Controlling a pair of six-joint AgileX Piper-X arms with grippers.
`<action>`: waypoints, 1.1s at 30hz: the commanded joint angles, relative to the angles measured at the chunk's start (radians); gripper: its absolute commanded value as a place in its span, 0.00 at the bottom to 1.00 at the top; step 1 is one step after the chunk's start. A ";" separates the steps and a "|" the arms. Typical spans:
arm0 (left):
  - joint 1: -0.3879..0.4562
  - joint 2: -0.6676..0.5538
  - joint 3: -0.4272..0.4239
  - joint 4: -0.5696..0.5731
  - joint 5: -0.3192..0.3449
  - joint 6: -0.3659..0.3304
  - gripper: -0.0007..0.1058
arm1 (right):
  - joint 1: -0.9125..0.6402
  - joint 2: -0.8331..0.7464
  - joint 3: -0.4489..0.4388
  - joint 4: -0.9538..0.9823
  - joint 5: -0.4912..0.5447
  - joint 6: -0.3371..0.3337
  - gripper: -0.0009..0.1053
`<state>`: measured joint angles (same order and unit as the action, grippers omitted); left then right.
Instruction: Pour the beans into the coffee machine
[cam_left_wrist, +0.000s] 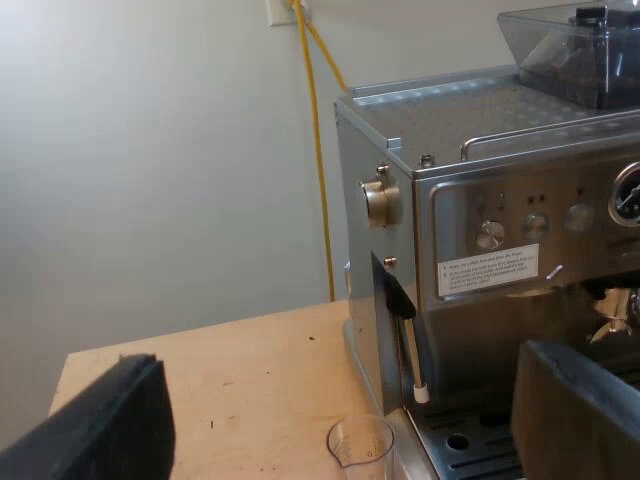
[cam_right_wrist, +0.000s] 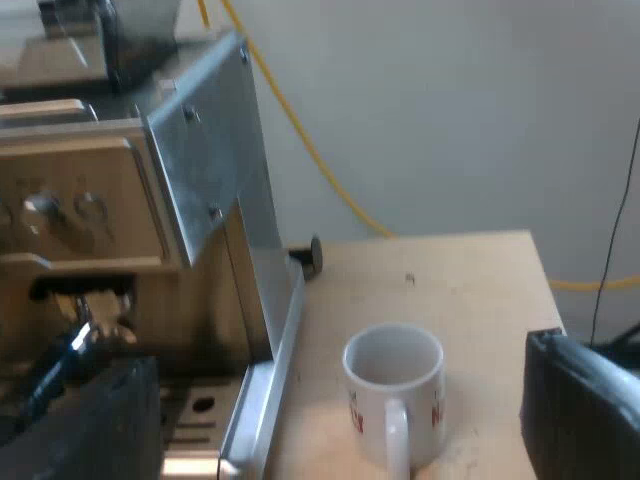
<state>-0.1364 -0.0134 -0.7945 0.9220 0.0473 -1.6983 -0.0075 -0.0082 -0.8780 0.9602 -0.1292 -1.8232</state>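
On the desk, just beside the machine's (cam_left_wrist: 480, 200) front corner, the glass (cam_left_wrist: 361, 442) stands upright, long axis vertical, mouth up, spout seemingly away from the machine. My left claw (cam_left_wrist: 340, 358) hangs spread and empty near it; my right claw (cam_right_wrist: 338, 358) is spread over the mug (cam_right_wrist: 393, 385). I judge grasping comes next: descend, pinch the glass level, then lift to the hopper (cam_left_wrist: 580, 55).

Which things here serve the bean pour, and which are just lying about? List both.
For the job:
machine
hopper on its top
glass by the machine's base, contents unclear

Lying about:
mug on the table beside the machine
yellow cable down the wall
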 joint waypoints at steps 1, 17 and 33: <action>0.000 -0.036 0.006 0.038 -0.005 -0.003 0.68 | -0.005 -0.047 0.028 -0.014 -0.003 0.016 0.73; 0.000 -0.036 0.157 0.098 -0.005 -0.003 0.68 | -0.005 -0.045 0.221 -0.014 -0.010 0.018 0.73; 0.000 -0.034 0.266 0.098 -0.005 -0.010 0.68 | -0.005 -0.045 0.330 -0.003 -0.014 0.018 0.73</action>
<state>-0.1364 -0.0134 -0.5246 1.0256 0.0473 -1.7012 -0.0075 -0.0064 -0.5467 0.9625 -0.1339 -1.8018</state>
